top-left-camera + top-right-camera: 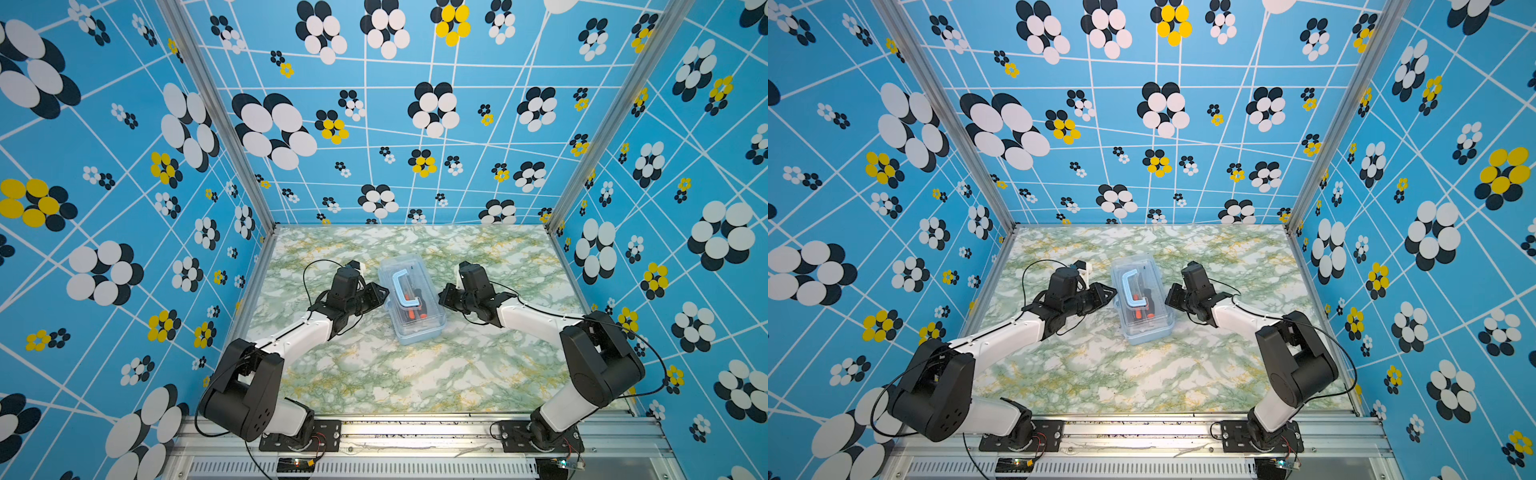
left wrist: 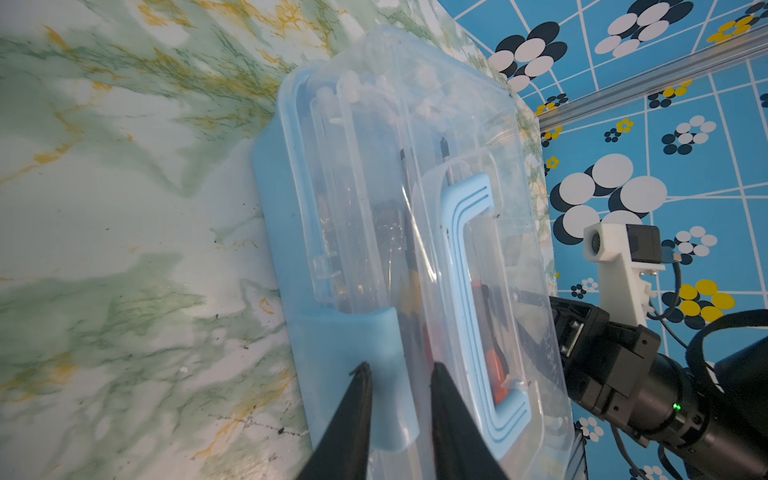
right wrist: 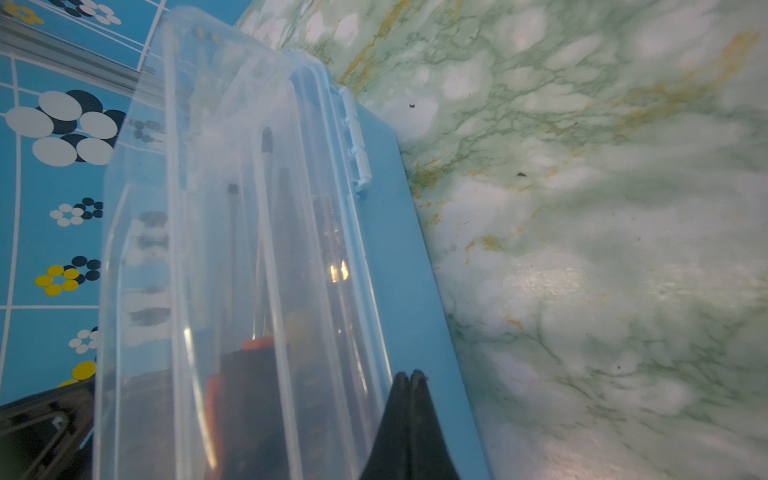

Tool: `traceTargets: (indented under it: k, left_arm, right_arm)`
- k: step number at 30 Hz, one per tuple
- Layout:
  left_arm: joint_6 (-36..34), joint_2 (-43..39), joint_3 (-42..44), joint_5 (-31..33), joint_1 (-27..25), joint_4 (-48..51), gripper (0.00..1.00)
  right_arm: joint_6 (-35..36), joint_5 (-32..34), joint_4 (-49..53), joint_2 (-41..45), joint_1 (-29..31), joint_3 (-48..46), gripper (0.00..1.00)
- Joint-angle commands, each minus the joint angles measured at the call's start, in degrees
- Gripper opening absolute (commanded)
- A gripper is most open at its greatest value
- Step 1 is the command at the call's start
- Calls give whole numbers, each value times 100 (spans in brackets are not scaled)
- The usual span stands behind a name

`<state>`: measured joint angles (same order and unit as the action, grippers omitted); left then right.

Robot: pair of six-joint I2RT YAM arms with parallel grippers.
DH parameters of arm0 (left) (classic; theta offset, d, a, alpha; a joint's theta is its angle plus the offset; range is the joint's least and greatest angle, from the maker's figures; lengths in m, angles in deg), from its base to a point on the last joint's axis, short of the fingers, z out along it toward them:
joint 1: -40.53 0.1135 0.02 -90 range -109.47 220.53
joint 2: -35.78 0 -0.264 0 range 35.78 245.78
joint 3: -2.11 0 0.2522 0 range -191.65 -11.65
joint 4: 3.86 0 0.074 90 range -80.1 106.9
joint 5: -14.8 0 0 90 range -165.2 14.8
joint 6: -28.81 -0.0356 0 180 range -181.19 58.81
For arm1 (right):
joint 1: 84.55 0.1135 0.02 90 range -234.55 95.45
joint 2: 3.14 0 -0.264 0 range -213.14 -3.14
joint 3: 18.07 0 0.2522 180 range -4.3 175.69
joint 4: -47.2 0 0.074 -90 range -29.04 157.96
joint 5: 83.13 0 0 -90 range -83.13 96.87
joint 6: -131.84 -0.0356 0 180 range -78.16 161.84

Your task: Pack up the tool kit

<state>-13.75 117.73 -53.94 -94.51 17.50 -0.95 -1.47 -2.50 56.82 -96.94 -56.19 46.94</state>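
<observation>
The tool kit (image 1: 419,328) (image 1: 1148,330), a light-blue box with a clear lid down and a blue handle (image 1: 405,289), lies mid-table. Orange-black screwdrivers (image 3: 257,345) show through the lid. My left gripper (image 1: 384,293) (image 2: 399,368) is at the box's left side. Its jaws stand a little apart, one tip on the blue latch (image 2: 353,332) and the other over the lid's edge. My right gripper (image 1: 441,297) (image 3: 410,374) is shut and holds nothing, its tips against the box's right rim near the hinge (image 3: 357,141).
The green marbled table (image 1: 374,374) is walled in by blue flowered panels at the back and both sides. An aluminium rail (image 1: 415,432) carries both arm bases at the front. The right arm (image 2: 602,353) shows beyond the box in the left wrist view.
</observation>
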Motion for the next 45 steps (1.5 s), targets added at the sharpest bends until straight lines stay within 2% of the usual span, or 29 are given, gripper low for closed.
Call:
traceTargets:
  k: [1,15,21,45]
  left_arm:
    - [80,66,165,-108,-71,-203,27]
    - [165,225,337,-145,-180,-464,26]
    - [81,164,370,-143,-248,-383,31]
    - [283,285,738,-160,-257,-884,30]
  right_arm:
    - [105,-215,203,-34,83,-115,2]
    - [106,-241,221,-87,95,-90,2]
    - [125,-231,256,-60,91,-66,2]
    - [112,-281,291,-197,106,33,1]
